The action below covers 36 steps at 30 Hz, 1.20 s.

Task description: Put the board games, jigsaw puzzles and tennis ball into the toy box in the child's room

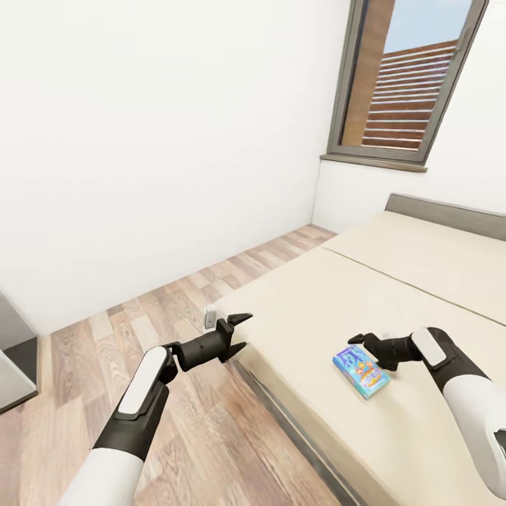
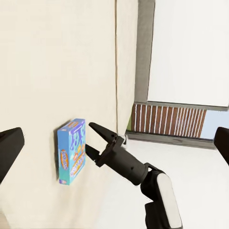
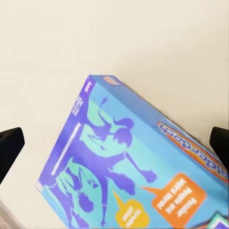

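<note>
A small blue-purple board game [image 1: 361, 370] lies flat on the beige mattress of the bed [image 1: 393, 281], close to its near edge. My right gripper [image 1: 360, 346] hovers open just above the box's far end, jaws spread. In the right wrist view the board game [image 3: 129, 171] lies directly below, between my right gripper's [image 3: 114, 148] spread fingertips. My left gripper [image 1: 246, 330] is open and empty at the bed's near corner, left of the box. The left wrist view shows the board game [image 2: 71, 151] on the mattress with the right gripper [image 2: 93, 140] open beside it.
Wood-plank floor [image 1: 211, 422] runs left of the bed. A white wall stands behind, with a window [image 1: 404, 77] at the upper right. A grey headboard [image 1: 450, 211] edges the bed's far side. A grey piece of furniture [image 1: 10, 351] sits at the left edge.
</note>
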Tool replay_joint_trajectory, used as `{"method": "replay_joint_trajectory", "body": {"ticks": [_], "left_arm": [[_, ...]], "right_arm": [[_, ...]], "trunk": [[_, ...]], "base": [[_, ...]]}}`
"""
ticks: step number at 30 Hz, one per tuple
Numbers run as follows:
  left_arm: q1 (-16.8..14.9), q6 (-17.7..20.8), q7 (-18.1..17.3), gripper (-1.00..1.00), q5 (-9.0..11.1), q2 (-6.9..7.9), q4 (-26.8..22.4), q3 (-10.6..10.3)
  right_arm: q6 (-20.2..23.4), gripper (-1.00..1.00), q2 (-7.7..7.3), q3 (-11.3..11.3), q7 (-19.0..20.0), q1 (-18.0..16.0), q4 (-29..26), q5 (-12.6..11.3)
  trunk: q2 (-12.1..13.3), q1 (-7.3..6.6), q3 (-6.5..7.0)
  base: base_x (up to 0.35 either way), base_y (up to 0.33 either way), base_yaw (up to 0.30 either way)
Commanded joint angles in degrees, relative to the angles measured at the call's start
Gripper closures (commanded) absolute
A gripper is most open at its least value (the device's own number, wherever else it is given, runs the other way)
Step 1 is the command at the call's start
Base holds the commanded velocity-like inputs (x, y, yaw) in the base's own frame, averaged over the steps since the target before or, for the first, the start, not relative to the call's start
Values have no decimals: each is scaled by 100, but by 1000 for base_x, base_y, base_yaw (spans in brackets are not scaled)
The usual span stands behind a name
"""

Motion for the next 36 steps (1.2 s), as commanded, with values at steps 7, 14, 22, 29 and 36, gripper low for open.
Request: {"method": "replay_joint_trajectory", "body": {"ticks": [7, 14, 22, 29, 36], "left_arm": [[-4, 11, 61, -100, 59, -3, 7, 2], [-3, 11, 59, -100, 64, -7, 35, 2], [-3, 11, 57, -100, 67, -11, 46, -6], [-3, 11, 56, -100, 68, -12, 48, 0], [-3, 11, 56, -100, 68, -12, 48, 1]], "right_arm": [[20, -100, 7, -26, 37, 5, 53, -57], [19, -100, 6, -25, 38, 7, 50, -57], [19, -100, 4, -25, 39, 11, 49, -57], [19, -100, 6, -25, 39, 11, 49, -57], [13, -100, 4, -25, 39, 14, 49, -55]], "trunk": [[-1, 0, -6], [-1, 0, -6], [-1, 0, -6], [-1, 0, -6], [-1, 0, -6]], "base": [[-3, 0, 214], [-119, 0, 76], [-218, 0, 19], [-68, 0, 4], [-20, 0, 1]]}}
